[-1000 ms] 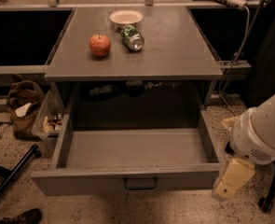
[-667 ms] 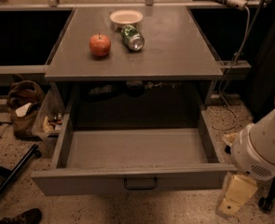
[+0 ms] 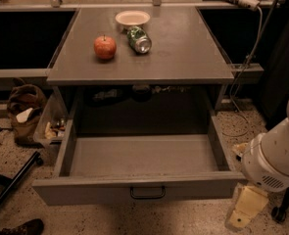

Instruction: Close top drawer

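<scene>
The top drawer [image 3: 85,192] is a wide grey metal tray pulled far out from under the grey table [image 3: 183,58]. Its inside is empty. Its flat front panel faces me, with a small black wire handle [image 3: 147,194] at its centre. My gripper [image 3: 243,210] is a cream-coloured piece hanging below the white arm housing [image 3: 274,160] at the bottom right. It sits just off the right end of the drawer's front panel, slightly lower than the panel and near the floor.
On the tabletop lie a red apple [image 3: 105,47], a green can on its side [image 3: 138,39] and a white bowl [image 3: 132,18]. A brown bag [image 3: 22,112] and a bin [image 3: 53,126] stand left of the drawer. A black leg [image 3: 12,187] crosses the floor. Cables [image 3: 244,67] hang at right.
My arm and gripper have dropped lower and drifted slightly right beside the drawer's right front corner. The drawer stays pulled out as before.
</scene>
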{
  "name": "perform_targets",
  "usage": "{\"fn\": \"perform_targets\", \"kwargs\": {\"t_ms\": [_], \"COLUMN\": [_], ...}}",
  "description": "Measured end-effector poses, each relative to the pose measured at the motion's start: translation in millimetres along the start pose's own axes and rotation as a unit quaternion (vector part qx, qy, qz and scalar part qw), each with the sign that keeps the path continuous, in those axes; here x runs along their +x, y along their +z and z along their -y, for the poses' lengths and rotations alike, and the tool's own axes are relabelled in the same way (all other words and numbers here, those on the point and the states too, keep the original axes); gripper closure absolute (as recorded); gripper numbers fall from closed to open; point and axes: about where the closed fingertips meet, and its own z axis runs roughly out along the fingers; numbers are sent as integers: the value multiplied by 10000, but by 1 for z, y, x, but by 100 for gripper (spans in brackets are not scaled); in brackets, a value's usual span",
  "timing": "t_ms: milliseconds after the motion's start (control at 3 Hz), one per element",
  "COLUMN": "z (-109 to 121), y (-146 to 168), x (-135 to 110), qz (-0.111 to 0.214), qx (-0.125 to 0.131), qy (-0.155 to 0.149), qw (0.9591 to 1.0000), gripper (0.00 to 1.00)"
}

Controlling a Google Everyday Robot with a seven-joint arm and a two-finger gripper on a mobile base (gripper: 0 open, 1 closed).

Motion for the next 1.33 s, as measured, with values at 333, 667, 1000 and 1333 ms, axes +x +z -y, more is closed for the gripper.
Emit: {"fn": "perform_targets", "kwargs": {"t_ms": [333,667,1000,1333], "z": [-20,-46,-74,-74], "y": [23,48,78,78], "x": [8,15,14,14], "qz": [-115,-206,-189,-189], "qx": [-164,-381,-710,-710], "qy": [6,-47,-209,-209], "qw": [9998,9991,9971,9971], "gripper": [0,0,0,0]}}
